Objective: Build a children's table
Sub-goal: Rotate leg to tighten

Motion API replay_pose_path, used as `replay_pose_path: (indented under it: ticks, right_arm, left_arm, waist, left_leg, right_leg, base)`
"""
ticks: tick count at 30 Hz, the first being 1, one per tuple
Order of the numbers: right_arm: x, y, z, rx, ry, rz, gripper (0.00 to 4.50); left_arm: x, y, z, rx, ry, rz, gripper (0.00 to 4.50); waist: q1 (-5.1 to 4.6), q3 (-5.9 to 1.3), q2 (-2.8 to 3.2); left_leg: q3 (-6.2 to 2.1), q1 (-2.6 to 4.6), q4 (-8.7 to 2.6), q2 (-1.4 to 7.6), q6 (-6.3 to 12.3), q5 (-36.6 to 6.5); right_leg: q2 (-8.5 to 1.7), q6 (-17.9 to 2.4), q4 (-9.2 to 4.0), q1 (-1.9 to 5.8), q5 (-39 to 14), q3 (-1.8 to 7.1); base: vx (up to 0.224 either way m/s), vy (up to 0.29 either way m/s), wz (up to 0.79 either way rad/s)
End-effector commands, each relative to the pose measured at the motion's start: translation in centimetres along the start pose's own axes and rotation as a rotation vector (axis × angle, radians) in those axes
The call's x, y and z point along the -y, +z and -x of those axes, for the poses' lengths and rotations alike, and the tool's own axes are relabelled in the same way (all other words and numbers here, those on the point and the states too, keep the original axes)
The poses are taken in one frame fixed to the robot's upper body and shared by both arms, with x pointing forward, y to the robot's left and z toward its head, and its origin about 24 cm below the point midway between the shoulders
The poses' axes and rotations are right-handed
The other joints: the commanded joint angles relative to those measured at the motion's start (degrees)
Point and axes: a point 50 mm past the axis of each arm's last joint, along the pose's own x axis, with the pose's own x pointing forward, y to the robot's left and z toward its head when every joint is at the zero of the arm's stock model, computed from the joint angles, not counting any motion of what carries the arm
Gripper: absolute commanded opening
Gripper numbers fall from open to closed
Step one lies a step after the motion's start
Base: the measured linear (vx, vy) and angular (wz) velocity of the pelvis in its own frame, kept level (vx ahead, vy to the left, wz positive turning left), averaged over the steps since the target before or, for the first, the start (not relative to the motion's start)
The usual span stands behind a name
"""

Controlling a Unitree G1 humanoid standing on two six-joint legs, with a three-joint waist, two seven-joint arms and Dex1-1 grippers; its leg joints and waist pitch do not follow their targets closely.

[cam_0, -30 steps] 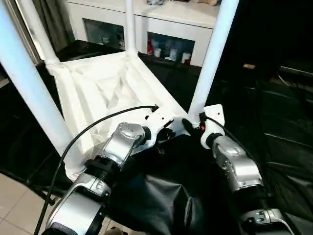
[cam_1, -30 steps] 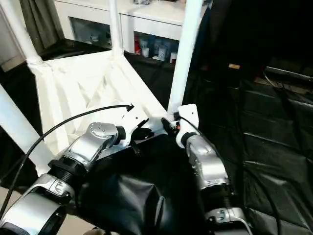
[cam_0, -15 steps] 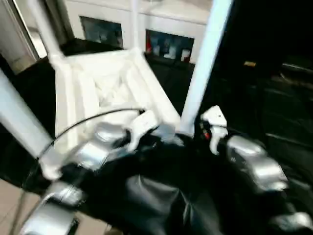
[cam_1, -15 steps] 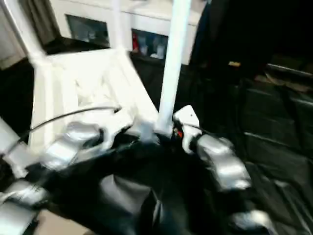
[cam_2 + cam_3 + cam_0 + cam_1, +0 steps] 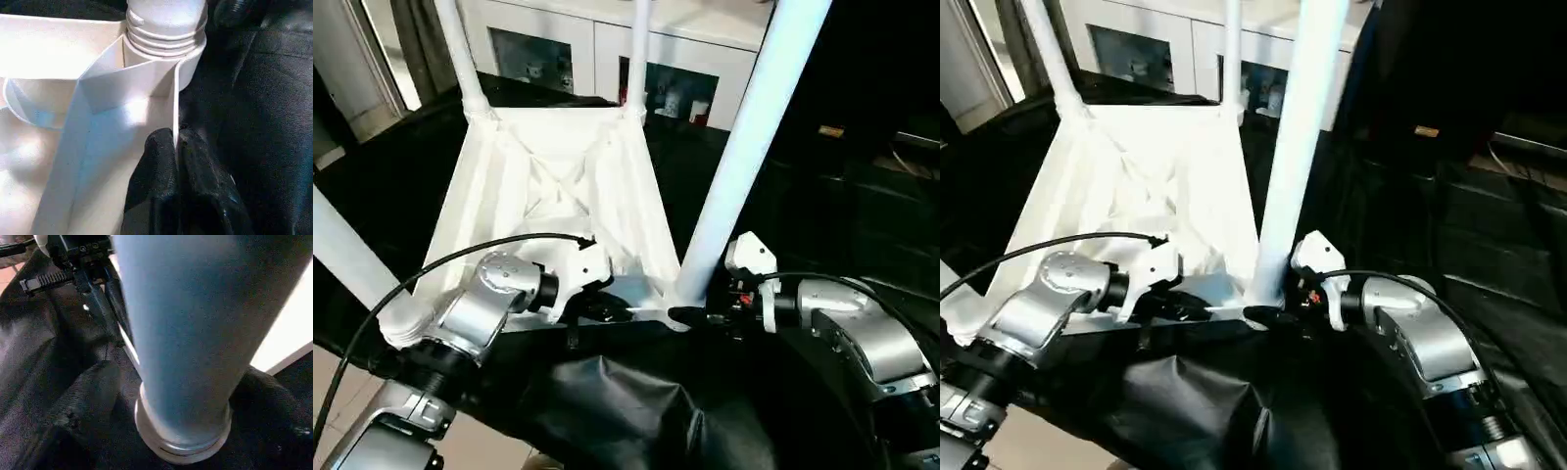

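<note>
The left gripper [image 5: 177, 161] is closed on the thin near rim wall of the tabletop [image 5: 558, 186], one black finger [image 5: 154, 171] on each face of the wall, just beside the near corner socket [image 5: 166, 54]. In the left eye view this grip sits at lower centre of the frame. The right gripper [image 5: 700, 315] stands about half open around the base of the near leg [image 5: 749, 137]; in the right wrist view one finger [image 5: 90, 396] lies at lower left of the leg's flared end [image 5: 183, 431], and whether the pads touch the tube cannot be told.

The tabletop lies upside down, ribbed underside up, across the middle of the left eye view on the black cloth [image 5: 636, 411]. Four legs rise from its corners: the near leg right of centre, a second leg [image 5: 352, 259] at the left edge, two far legs [image 5: 460, 49] along the top.

The step in hand is judged to be seating the near leg. The rim grip should be held firm so that the tabletop cannot rotate. The right gripper should be closed squarely low on the tube before any turning. The leg should be kept upright, as a tilted leg may bind in the threads. The thin rim may flex under load.
</note>
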Motion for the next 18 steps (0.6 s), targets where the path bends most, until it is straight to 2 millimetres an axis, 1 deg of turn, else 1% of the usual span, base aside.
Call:
replay_pose_path:
  ticks: [1, 3, 4, 6, 7, 8, 10, 11, 14, 18]
  right_arm:
    - [-0.62, -0.28, -0.49, -0.021, 0.047, -0.01, 3.13]
    - [-0.6, -0.36, -0.54, -0.03, 0.047, -0.006, 3.05]
    - [-0.56, -0.6, -0.53, -0.048, 0.046, 0.005, 2.98]
    - [-0.55, -0.71, -0.53, -0.055, 0.045, 0.01, 2.79]
    - [-0.55, -0.78, -0.55, -0.059, 0.045, 0.012, 2.66]
    - [-0.55, -0.8, -0.57, -0.06, 0.045, 0.013, 2.66]
    - [-0.59, -0.83, -0.62, -0.063, 0.047, 0.015, 2.41]
    - [-0.62, -0.85, -0.66, -0.065, 0.049, 0.017, 2.41]
    - [-0.66, -0.91, -0.72, -0.069, 0.052, 0.019, 2.18]
    - [-0.81, -1.12, -0.81, -0.074, 0.06, 0.019, 2.09]
  left_arm:
    - [0.12, 1.06, -0.19, 0.062, -0.012, -0.017, 0.0]
    - [0.08, 1.06, -0.16, 0.063, -0.009, -0.017, 0.0]
    - [0.06, 1.06, -0.12, 0.062, -0.004, -0.016, 0.0]
    - [0.05, 1.05, -0.09, 0.062, -0.003, -0.016, 0.0]
    - [0.03, 1.05, -0.08, 0.062, 0.0, -0.016, 0.0]
    - [0.02, 1.04, -0.07, 0.062, 0.001, -0.016, 0.0]
    - [0.01, 1.02, -0.05, 0.062, 0.003, -0.015, 0.0]
    - [0.0, 1.01, -0.03, 0.063, 0.004, -0.015, 0.0]
    - [0.0, 0.99, -0.01, 0.064, 0.007, -0.013, 0.0]
    - [0.05, 0.91, -0.01, 0.063, 0.008, -0.011, 0.0]
  waist:
    - [-0.09, -3.37, -0.5]
    - [-0.11, -3.37, -0.47]
    - [-0.09, -3.53, -0.7]
    - [-0.01, -3.51, -0.59]
    - [0.0, -3.52, -0.63]
    - [0.0, -3.56, -0.66]
    - [0.07, -3.6, -0.65]
    - [0.03, -3.58, -0.65]
    - [0.04, -3.69, -0.7]
    - [0.05, -3.79, -0.79]
  left_leg:
    - [-0.96, 0.8, -3.72, 2.28, 2.33, -13.0]
    - [-0.93, 0.78, -3.68, 2.25, 2.45, -12.6]
    - [-0.91, 0.78, -3.61, 2.25, 2.57, -12.3]
    - [-0.9, 0.74, -3.58, 2.25, 2.65, -11.8]
    - [-0.89, 0.73, -3.57, 2.25, 2.73, -11.6]
    - [-0.87, 0.81, -3.56, 2.26, 2.73, -11.9]
    - [-0.89, 0.82, -3.54, 2.27, 2.73, -11.8]
    - [-0.9, 0.76, -3.56, 2.26, 2.75, -11.7]
    - [-0.88, 0.75, -3.49, 2.25, 2.84, -11.2]
    - [-0.87, 0.75, -3.42, 2.23, 2.92, -11.0]
  right_leg:
    - [-3.04, -10.8, -3.85, 2.68, -15.5, 2.53]
    - [-2.99, -11.0, -3.8, 2.67, -14.9, 2.54]
    - [-3.02, -11.1, -3.7, 2.77, -14.6, 2.52]
    - [-3.04, -11.1, -3.66, 2.75, -14.3, 2.52]
    - [-3.08, -11.2, -3.64, 2.75, -14.2, 2.54]
    - [-3.07, -11.2, -3.71, 2.72, -14.6, 2.52]
    - [-3.1, -11.1, -3.67, 2.76, -14.8, 2.52]
    - [-3.05, -11.1, -3.66, 2.76, -14.8, 2.52]
    - [-3.05, -11.2, -3.54, 2.81, -14.1, 2.49]
    - [-3.1, -11.2, -3.52, 2.87, -14.0, 2.51]
  base:
    - [0.0, 0.0, 0.0]
    - [0.0, 0.0, 0.0]
    - [0.0, 0.0, 0.0]
    - [0.0, 0.0, 0.0]
    - [0.0, 0.0, 0.0]
    - [0.0, 0.0, 0.0]
    - [0.0, 0.0, 0.0]
    - [0.0, 0.0, 0.0]
    - [0.0, 0.0, 0.0]
    - [0.0, 0.0, 0.0]
